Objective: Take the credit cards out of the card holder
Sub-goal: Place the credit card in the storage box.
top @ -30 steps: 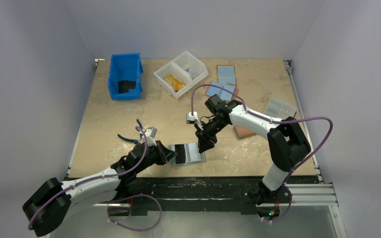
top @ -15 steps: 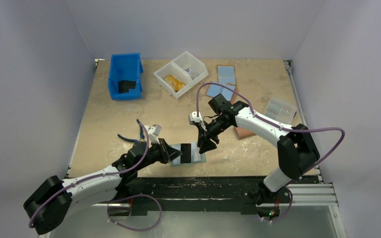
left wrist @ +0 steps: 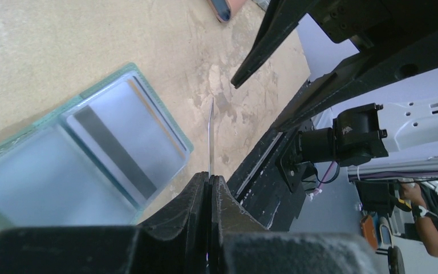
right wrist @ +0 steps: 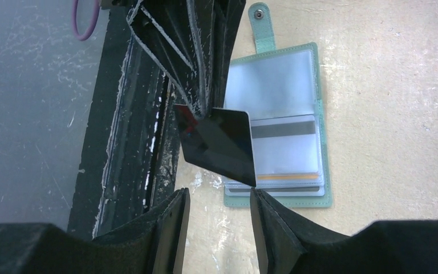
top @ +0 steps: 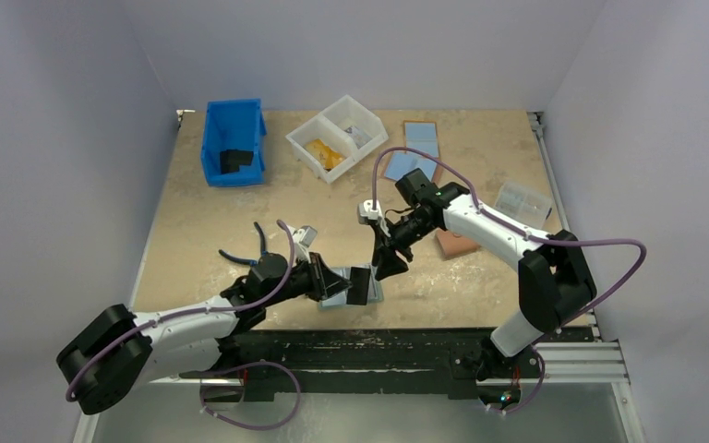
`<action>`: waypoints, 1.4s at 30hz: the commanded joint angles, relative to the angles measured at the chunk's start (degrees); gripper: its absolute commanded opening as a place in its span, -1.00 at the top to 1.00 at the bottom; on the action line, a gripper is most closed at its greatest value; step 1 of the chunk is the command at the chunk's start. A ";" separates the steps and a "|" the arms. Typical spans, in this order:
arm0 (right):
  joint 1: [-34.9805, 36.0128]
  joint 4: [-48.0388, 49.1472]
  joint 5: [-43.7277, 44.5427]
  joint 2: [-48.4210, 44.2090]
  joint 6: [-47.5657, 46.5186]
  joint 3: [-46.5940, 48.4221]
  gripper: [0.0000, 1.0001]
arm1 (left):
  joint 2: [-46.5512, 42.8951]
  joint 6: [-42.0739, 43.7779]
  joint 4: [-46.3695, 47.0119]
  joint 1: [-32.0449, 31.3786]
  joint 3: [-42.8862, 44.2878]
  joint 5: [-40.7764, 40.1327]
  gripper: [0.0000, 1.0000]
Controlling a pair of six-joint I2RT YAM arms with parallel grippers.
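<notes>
Left tool (left wrist: 210, 180) is pinched tight on the dark card (right wrist: 219, 142), gripping the middle of one long edge. The card hangs in the air, tilted, clear of the sleeves (edge-on in the left wrist view, so only a thin line there).

Right tool (right wrist: 217, 211) has its jaws partly apart with nothing between them. It hovers just beside and above the dark card, aimed down at it, not touching.

The card holder (right wrist: 318, 91) lies open flat on the counter (top: 203, 231) right under both tools, near the front edge, snap tab pointing left. Its clear sleeves hold more: a card with a grey stripe (right wrist: 285, 129) and an orange card (right wrist: 288, 177) showing as an edge below it.

Step in hand, as I read it: first card is out and is either being passed to the right tool or about to be set down. Next move calls for a flat bare spot beside the card holder, or the right tool closing on the free end before the left lets go. After that, pin the card holder and slide out the striped card. Risk: the soft holder drags along.

The counter is a tan, scuffed board with a black rail (top: 378, 351) in front. Toward the back are a blue bin (top: 233, 143) and a white divided tray (top: 337, 138). Plain pale walls on three sides.
</notes>
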 commanded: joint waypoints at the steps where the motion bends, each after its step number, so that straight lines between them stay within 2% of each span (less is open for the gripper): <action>1: -0.18 -0.99 -0.69 -0.49 -0.79 2.25 -0.02 | 2.74 2.51 4.93 -1.28 4.16 2.98 1.00; 11: -0.22 -0.30 0.45 0.44 0.72 1.84 -0.03 | 7.60 3.45 6.17 -3.52 7.06 3.66 1.00; 19: 0.40 -6.55 -3.36 5.35 -2.96 3.83 0.14 | 8.57 4.40 5.61 -3.78 8.77 3.82 1.00; 22: 0.58 -8.87 -5.11 6.09 -5.01 4.47 0.30 | 8.60 4.63 5.68 -3.79 8.64 3.73 1.00; 27: 0.58 -13.87 -7.33 7.40 -9.29 6.06 0.97 | 8.32 4.99 5.54 -3.77 8.88 3.61 1.00; 28: 0.57 -15.03 -7.78 7.75 -10.36 6.52 1.00 | 8.08 5.10 5.40 -3.78 8.86 3.41 1.00; 35: 0.29 -16.90 -7.65 7.15 -12.84 7.51 1.00 | 3.47 4.69 4.30 -3.77 6.53 -0.37 0.99; 40: -0.32 -16.40 -7.48 5.37 -13.28 7.19 1.00 | 0.30 3.65 2.77 -3.72 4.98 -4.09 0.64; 42: -0.86 -16.17 -7.33 4.63 -13.21 7.01 1.00 | -0.49 3.08 2.90 -3.74 4.25 -5.27 0.57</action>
